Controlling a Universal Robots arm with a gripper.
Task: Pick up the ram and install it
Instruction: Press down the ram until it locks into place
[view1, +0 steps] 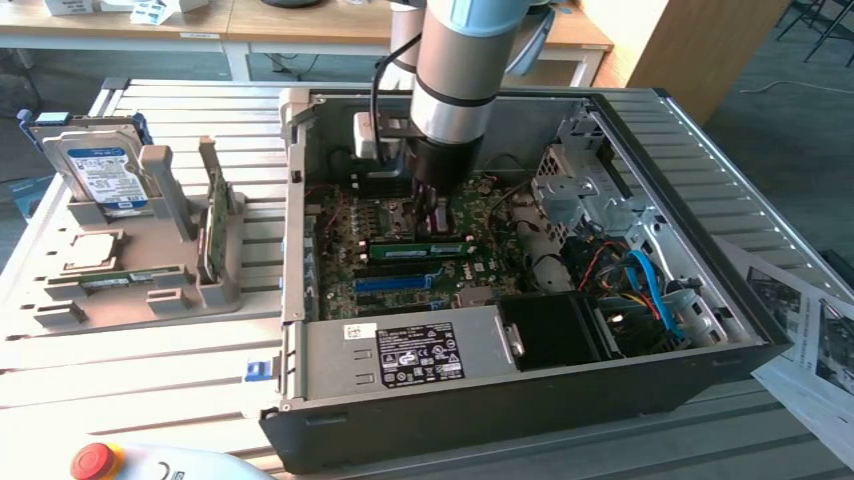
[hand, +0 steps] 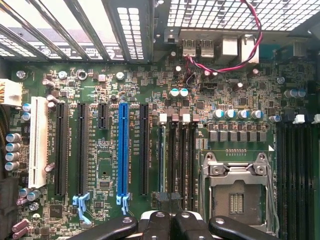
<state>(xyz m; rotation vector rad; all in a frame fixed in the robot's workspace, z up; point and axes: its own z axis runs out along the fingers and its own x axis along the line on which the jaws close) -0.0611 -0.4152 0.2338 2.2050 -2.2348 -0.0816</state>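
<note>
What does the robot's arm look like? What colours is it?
The arm is a fat round tube, silvery grey, with a pale blue cap on a joint higher up. Lower down it turns black, with a white box and a black cable on its side. The gripper is shiny black with rounded fingers.

Exterior view: arm (view1: 461, 60) cut off by the top edge; its lower end covers part of the motherboard (view1: 400, 270). Gripper (view1: 430, 215) fingertips too small to make out against the board. Red button (view1: 96, 461) and its pale housing cut by the bottom edge. Papers (view1: 814, 340) cut by the exterior view's right edge. PSU label (view1: 416, 355) text too small to read.

Wrist view: gripper (hand: 169, 220) cut by the picture's edge, only dark finger bodies visible. No ram sits between them. Board lettering unreadable.
</note>
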